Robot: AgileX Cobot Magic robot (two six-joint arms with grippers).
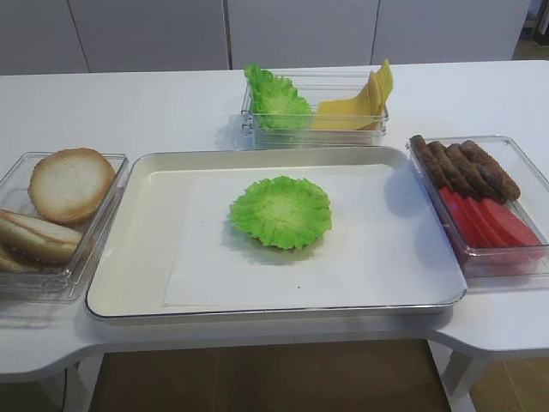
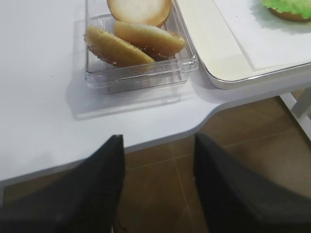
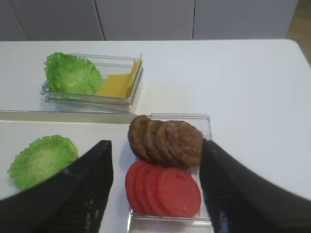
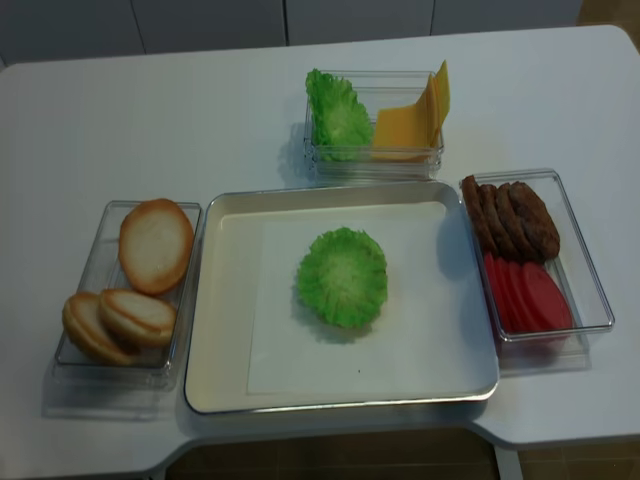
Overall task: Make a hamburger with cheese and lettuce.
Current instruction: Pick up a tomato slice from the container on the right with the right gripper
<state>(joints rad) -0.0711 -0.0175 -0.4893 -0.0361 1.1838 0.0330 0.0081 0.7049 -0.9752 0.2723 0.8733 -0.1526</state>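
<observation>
- Landmark: tray at desk centre.
- Lettuce lies flat mid-tray, a bun edge showing under it. Stack is just started.
- Cheese sits in the clear box behind the tray, leaning beside spare leaves.
- My right hand hovers in front of the desk, facing the patties and tomato slices, fingers spread, empty.
- My left hand hangs off the desk edge, left of the tray near the buns, spread, empty.
- Next, I reckon: drop onto one patty or slice, pinch its edge, carry it to the lettuce.
</observation>
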